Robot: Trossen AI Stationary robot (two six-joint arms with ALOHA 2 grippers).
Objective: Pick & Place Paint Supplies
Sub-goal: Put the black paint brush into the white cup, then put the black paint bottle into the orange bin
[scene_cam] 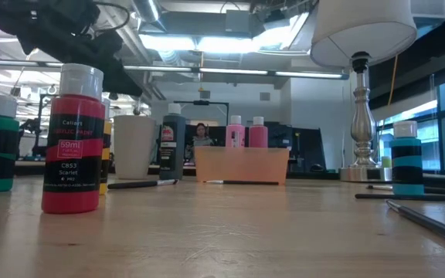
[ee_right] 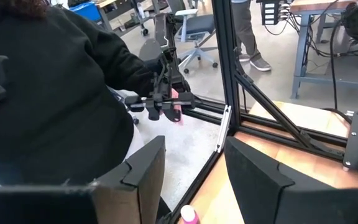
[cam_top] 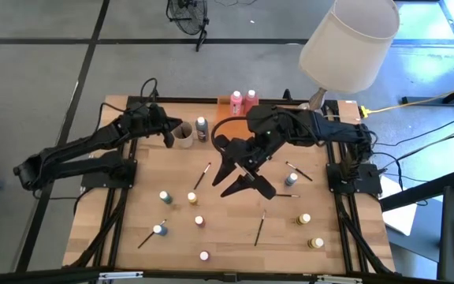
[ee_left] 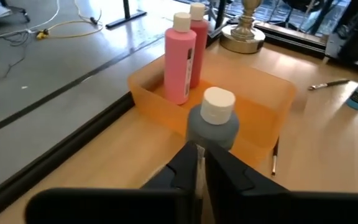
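A: Orange translucent tray at table's 12 o'clock w/ two pink squeeze bottles inside. Dark bottle?
B: Stands outside tray, toward 7 o'clock of it, beside white cup.
A: Left gripper?
B: Just left of dark bottle, fingers nearly together, brush held over cup.
A: Right gripper?
B: Mid-table, raised, jaws part-open, empty.
A: Rest?
B: Paint pots and brushes scattered 3 to 9 o'clock.

**What you can't really see here**

The dark bottle has its lower half hidden behind the left gripper. A white-capped pink pot gets cut off at the right wrist picture's edge. The brushes are too thin to make out bristles.
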